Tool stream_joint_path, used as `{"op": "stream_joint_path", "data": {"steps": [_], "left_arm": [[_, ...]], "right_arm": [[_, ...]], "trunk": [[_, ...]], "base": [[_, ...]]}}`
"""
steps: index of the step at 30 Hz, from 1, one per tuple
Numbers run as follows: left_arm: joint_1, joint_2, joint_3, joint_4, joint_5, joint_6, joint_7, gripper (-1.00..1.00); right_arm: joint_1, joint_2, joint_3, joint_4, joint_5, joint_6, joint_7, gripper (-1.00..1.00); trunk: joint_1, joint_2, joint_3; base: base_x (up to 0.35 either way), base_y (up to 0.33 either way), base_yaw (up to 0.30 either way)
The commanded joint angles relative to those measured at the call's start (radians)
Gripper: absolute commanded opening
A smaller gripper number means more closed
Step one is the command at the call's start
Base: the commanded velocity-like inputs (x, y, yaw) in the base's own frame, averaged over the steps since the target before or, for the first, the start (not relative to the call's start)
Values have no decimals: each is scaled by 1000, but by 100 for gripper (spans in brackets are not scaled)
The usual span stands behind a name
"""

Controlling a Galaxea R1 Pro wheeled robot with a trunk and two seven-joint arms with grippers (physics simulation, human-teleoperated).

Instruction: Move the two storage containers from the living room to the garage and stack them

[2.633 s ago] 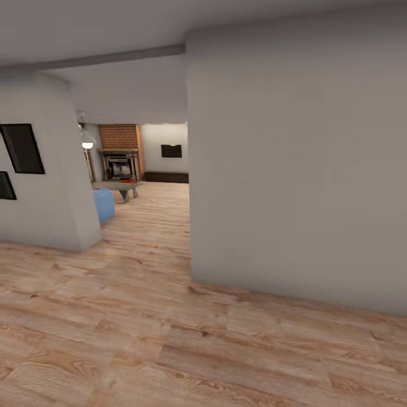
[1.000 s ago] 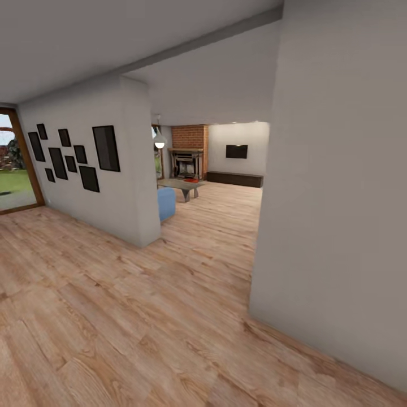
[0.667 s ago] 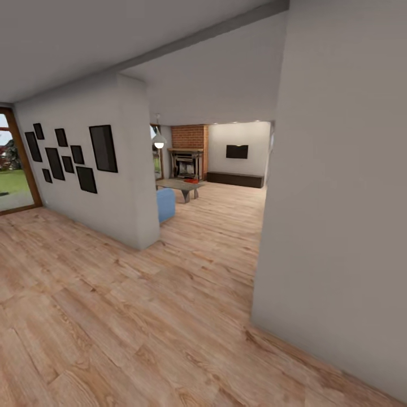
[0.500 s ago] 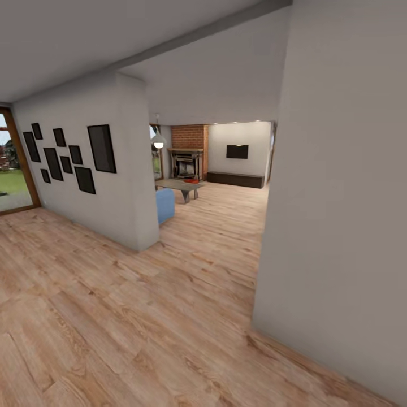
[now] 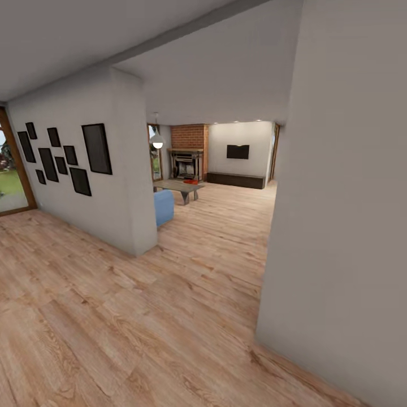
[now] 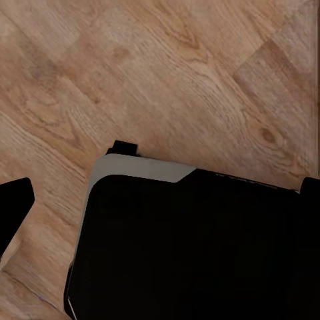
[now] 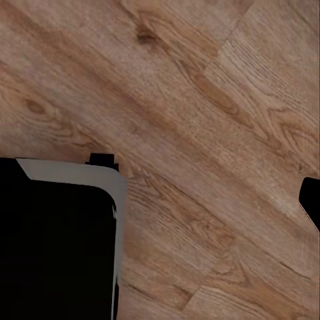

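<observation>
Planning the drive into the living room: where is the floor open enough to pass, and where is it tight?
Open wood-plank floor spans the foreground, and a lane runs on between the picture wall's corner and the grey wall. It gets crowded farther in, beside the blue sofa and the low table before the brick fireplace.

Both hands hang pointing down, fingertips barely visible.

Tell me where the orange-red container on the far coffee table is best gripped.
Cannot settle yet: the container is a tiny red patch on the coffee table by the fireplace, walls and pose unreadable. Probably a rim wall, from above; decide closer.
</observation>
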Motion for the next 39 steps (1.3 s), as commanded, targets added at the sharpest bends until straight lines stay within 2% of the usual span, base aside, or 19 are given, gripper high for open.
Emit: {"op": "stream_joint_path", "data": {"steps": [1, 11, 22, 24, 27, 29, 32, 39], "left_arm": [[0, 0, 5, 0, 3, 0, 2, 100], [0, 0, 6, 0, 4, 0, 4, 100], [0, 6, 6, 0, 3, 1, 11, 100], [0, 14, 6, 0, 3, 4, 11, 100], [0, 56, 6, 0, 4, 9, 10, 100], [0, 71, 5, 0, 4, 10, 10, 100], [0, 78, 5, 0, 4, 11, 10, 100], [0, 78, 5, 0, 4, 11, 10, 100]], "right_arm": [[-1, 1, 7, 3, -6, -5, -2, 100], [-1, -2, 7, 3, -4, -12, -1, 100], [-1, 3, 7, 3, -3, -59, 11, 100], [-1, 2, 6, 3, -3, -60, 12, 100], [-1, 2, 6, 3, -4, -60, 12, 100], [-1, 2, 6, 3, -4, -61, 12, 100], [-1, 2, 6, 3, -4, -61, 12, 100], [-1, 13, 4, 3, -7, -57, 12, 100]], "trunk": [[1, -1, 0], [1, -1, 0], [1, -1, 0], [1, -1, 0], [1, -1, 0], [1, -1, 0], [1, -1, 0], [1, -1, 0]], "base": [[322, 0, 0], [322, 0, 0], [322, 0, 0], [322, 0, 0], [322, 0, 0], [322, 0, 0], [322, 0, 0], [322, 0, 0]]}}
